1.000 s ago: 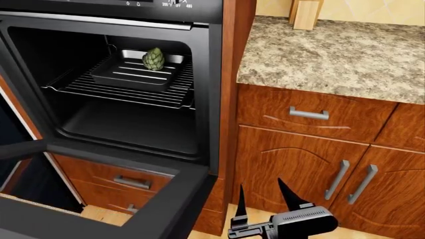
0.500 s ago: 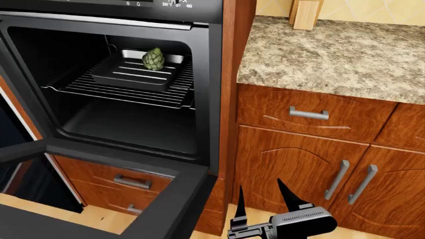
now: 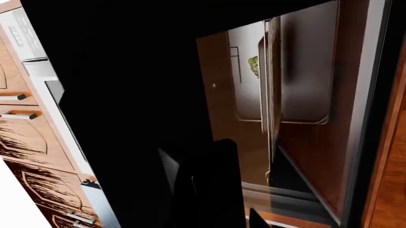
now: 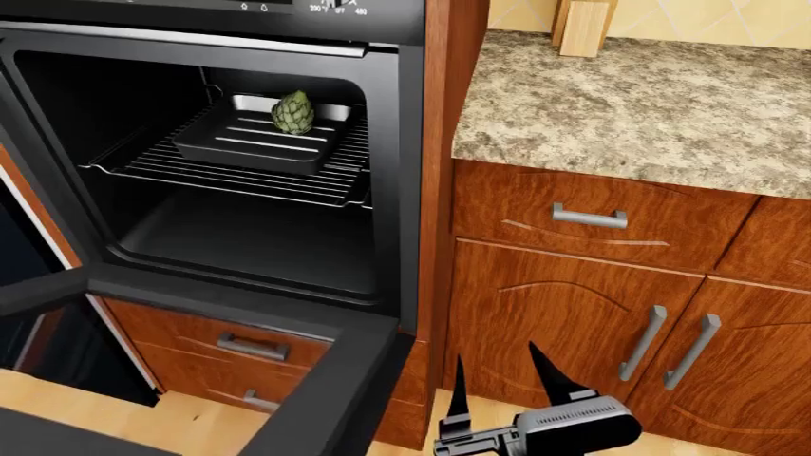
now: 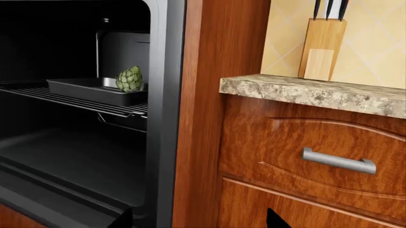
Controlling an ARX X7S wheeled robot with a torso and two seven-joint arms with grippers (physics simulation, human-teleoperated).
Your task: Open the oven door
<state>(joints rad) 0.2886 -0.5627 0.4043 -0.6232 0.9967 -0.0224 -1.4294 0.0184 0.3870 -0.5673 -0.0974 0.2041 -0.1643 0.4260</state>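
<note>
The oven door point(image 4: 332, 380) is a black frame with a clear, see-through middle, swung down and hanging low at the head view's lower left. Its bar handle is out of view. The oven cavity point(image 4: 254, 237) stands open behind it. In the left wrist view the door point(image 3: 127, 104) fills most of the picture as a black surface very close to the camera. Only one dark fingertip point(image 3: 257, 219) of my left gripper shows there; the other is lost in the black. My right gripper point(image 4: 503, 375) is open and empty, low in front of the wooden cabinets, right of the door.
Inside the oven a dark baking tray point(image 4: 254, 142) with a green artichoke point(image 4: 292, 113) sits on a wire rack. A speckled stone counter point(image 4: 633, 104) with a wooden knife block point(image 4: 583, 24) lies to the right. Below it are a drawer point(image 4: 590, 218) and cabinet doors point(image 4: 644, 342).
The oven door has dropped a little lower, so more wooden floor shows past its edge. My right gripper has barely moved.
</note>
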